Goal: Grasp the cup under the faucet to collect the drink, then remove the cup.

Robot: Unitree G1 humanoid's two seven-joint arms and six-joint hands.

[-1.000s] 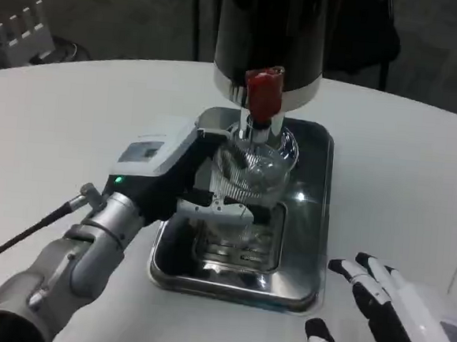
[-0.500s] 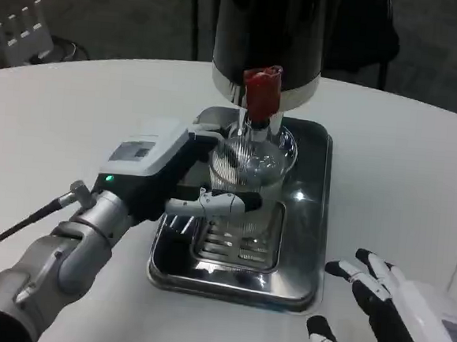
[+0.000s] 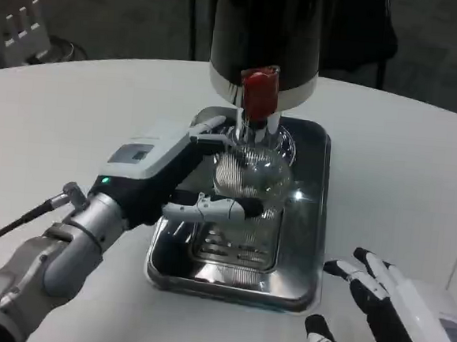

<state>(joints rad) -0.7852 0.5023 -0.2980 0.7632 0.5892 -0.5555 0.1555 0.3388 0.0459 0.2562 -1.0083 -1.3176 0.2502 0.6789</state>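
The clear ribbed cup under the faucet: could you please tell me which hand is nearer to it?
Left. The left hand is letting go of the clear ribbed cup on its left side, over the steel drip tray. The right hand is held open above the table, well off to the lower right.

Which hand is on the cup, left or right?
The left hand: it is letting go of the clear ribbed cup under the red-handled faucet, over the metal tray. The right hand is held apart above the table, fingers spread, holding nothing.
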